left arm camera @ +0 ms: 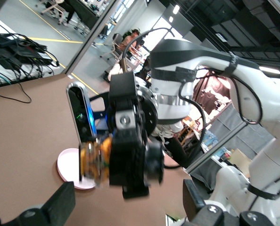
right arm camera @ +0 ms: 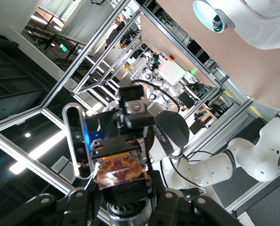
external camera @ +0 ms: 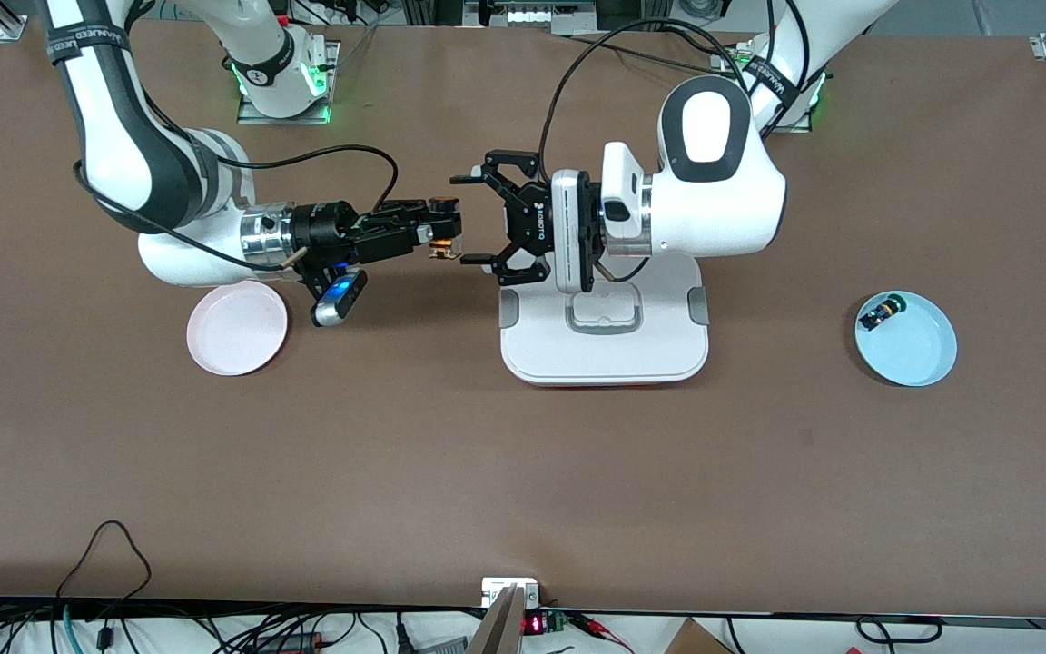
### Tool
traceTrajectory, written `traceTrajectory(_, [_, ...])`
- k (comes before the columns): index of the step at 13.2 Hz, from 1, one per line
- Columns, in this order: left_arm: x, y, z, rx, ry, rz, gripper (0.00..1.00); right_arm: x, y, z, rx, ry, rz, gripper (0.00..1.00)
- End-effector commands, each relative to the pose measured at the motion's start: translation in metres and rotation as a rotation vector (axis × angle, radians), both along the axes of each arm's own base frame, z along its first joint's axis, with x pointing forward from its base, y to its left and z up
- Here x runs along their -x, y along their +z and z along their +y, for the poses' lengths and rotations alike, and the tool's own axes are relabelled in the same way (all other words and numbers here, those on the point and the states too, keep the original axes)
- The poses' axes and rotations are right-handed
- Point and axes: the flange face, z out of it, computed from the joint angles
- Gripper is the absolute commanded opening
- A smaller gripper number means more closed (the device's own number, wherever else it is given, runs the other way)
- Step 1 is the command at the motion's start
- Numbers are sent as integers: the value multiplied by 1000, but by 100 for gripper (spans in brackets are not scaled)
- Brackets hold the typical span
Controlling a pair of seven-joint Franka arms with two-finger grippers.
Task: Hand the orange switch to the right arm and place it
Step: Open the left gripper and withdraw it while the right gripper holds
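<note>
Presently the right gripper [external camera: 444, 238] has its slim black fingers [external camera: 414, 234] clenched on the orange switch [external camera: 439, 205], whose orange face and tan-gold block end show at the fingertips. It holds the switch up in the air over bare worktop [external camera: 523, 490], between the pink plate [external camera: 237, 328] and the white scale [external camera: 604, 336]. In the left wrist view the switch [left arm camera: 95, 157] sits against the side of the right gripper [left arm camera: 130, 165], with the pink plate [left arm camera: 69, 167] low on the worktop under it.

Facing it, just beside the switch, the left gripper [external camera: 478, 218] has its fingers [external camera: 479, 261] released and spread wide, one above and one below the level of the switch, touching nothing. It hangs over the edge of the white scale at the right arm's end. In the right wrist view the tan-gold end of the switch [right arm camera: 121, 172] fills the middle.

Toward the left arm's end of the worktop lies a light blue plate [external camera: 913, 350], and on its rim area rests a small black switch with a green cap [external camera: 879, 313].
</note>
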Motion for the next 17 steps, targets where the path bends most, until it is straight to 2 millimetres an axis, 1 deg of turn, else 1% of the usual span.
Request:
traceTrajectory(1, [-6,10,20,-63,-73,11,100,1,8,-12,10,-3,-30,21])
traceTrajectory(3, [-12,22,35,-136,-133,34,100,0,6,-21,29,12,-42,21])
traceTrajectory(5, [-10,30,45,-223,-178,122,100,-1,7,-37,62,42,-63,21])
traceTrajectory(8, [6,14,54,-501,-250,282,100,1,5,-64,190,123,-150,21])
traceTrajectory(10, [16,0,60,-694,-243,401,100,3,5,-77,285,209,-275,21])
traceTrajectory(11, [19,-7,67,-817,-229,438,100,5,4,-84,339,257,-336,21])
traceTrajectory(12, [20,-7,78,-914,-234,471,100,8,-1,-88,378,309,-387,21])
traceTrajectory(13, [21,-15,91,-991,-243,514,100,10,-5,-95,401,343,-429,21])
traceTrajectory(14, [18,-18,105,-1077,-210,531,100,12,-11,-100,439,390,-478,20])
traceTrajectory(15, [10,-7,119,-1154,-158,527,100,14,-16,-105,491,450,-524,21])
traceTrajectory(16, [8,0,129,-1246,-120,534,100,16,-21,-110,533,507,-577,20])
traceTrajectory(17, [6,3,139,-1343,-64,541,100,18,-27,-117,569,576,-651,20])
